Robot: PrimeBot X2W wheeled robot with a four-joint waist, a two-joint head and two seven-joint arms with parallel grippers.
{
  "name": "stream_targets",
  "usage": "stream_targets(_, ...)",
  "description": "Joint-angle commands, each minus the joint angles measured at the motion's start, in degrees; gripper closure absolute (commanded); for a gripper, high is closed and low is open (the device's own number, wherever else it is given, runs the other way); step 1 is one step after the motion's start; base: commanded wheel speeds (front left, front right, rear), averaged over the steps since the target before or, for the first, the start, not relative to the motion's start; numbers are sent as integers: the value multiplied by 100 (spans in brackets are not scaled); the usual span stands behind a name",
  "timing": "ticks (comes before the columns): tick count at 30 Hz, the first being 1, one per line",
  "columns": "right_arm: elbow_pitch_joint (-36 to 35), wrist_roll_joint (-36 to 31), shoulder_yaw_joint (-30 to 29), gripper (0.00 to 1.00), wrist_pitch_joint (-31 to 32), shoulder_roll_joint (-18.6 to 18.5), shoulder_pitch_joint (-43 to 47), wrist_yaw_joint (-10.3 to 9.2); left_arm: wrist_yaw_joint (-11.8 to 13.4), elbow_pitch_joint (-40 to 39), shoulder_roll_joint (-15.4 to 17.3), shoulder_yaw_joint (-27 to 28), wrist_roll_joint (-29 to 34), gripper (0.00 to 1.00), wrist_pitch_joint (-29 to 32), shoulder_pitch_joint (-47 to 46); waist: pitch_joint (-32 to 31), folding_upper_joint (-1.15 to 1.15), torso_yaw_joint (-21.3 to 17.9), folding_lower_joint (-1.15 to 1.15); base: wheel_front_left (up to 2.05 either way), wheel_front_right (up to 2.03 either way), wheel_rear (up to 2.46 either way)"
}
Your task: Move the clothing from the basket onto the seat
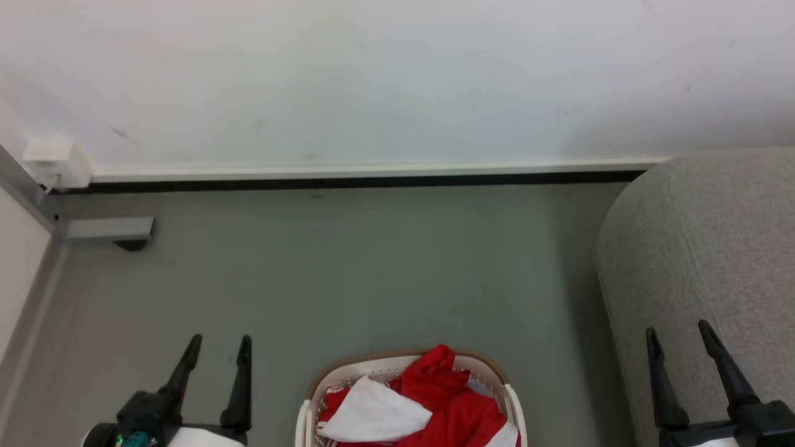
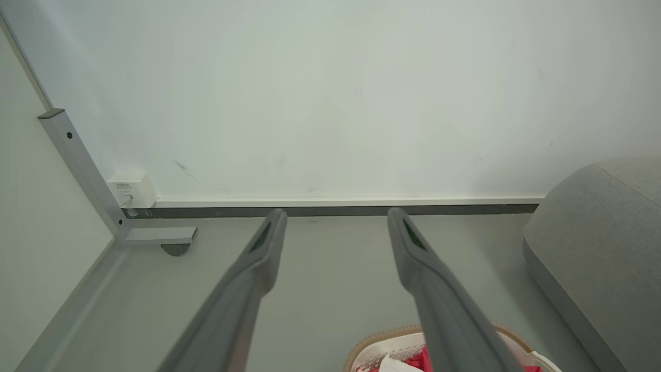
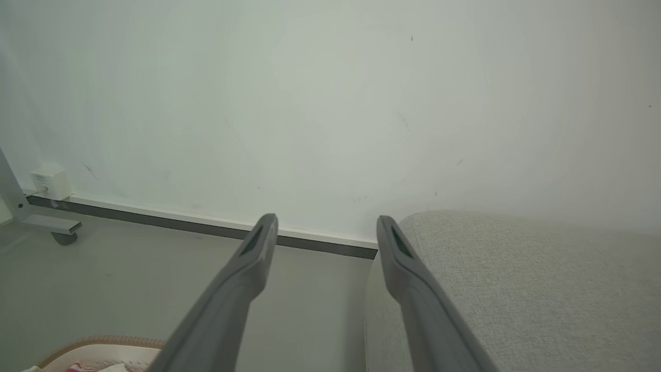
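Left gripper [image 1: 221, 340]: one; two long dark fingers spread apart, nothing between them; held above the floor, left of the basket and apart from it
Right gripper [image 1: 677, 329]: one; two long dark fingers spread apart, holding nothing; at the left edge of the seat, contact cannot be told
Basket [image 1: 351, 371]: one; oval, cream-white plastic with small holes, brown woven-look rim, a white handle on each side; stands on the floor between the two grippers, cut off by the bottom of the head view
Clothing [image 1: 459, 410]: a heap inside the basket, number of pieces cannot be told; bunched red fabric rising above the far rim, a white panel lying across its left part
Seat [image 1: 714, 248]: one; light grey woven upholstery, rounded corner, one seam; right of the basket and apart from it
Floor [image 1: 372, 267]: grey, smooth
Wall [image 1: 397, 81]: white, a few dark scuffs; white skirting over a dark strip
Wall box [image 1: 56, 161]: one; small, white, at the skirting's left end; label print too small to read
Metal frame [image 1: 109, 228]: one; grey post, flat foot, dark caster, far left
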Motion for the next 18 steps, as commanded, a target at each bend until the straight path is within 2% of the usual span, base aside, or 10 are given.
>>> stream_targets(1,-51,32,-13,0,-11,-2,-163,-12,-43,26,67,-84,62,0,-5,-196,504,0,-85,1,0,0,0)
stream_targets(4,-133,55,-43,0,-10,-1,-381,-12,-125,215,115,-338,-6,0,-5,-499,973,0,-147,1,0,0,0)
stream_targets(7,-194,84,-109,0,-9,-3,-600,-12,-178,486,259,-818,-82,0,-5,-864,1432,0,-197,1,0,0,0)
stream_targets(12,-314,75,-127,0,-9,-1,-1020,-12,-183,932,552,-2109,-383,0,149,-1625,2078,0,-331,1,0,0,0)
stream_targets(18,-523,131,-6,0,-8,-1,-1511,-12,-176,1406,856,-3555,-684,0,781,-2589,2811,0,-576,1,0,0,0)
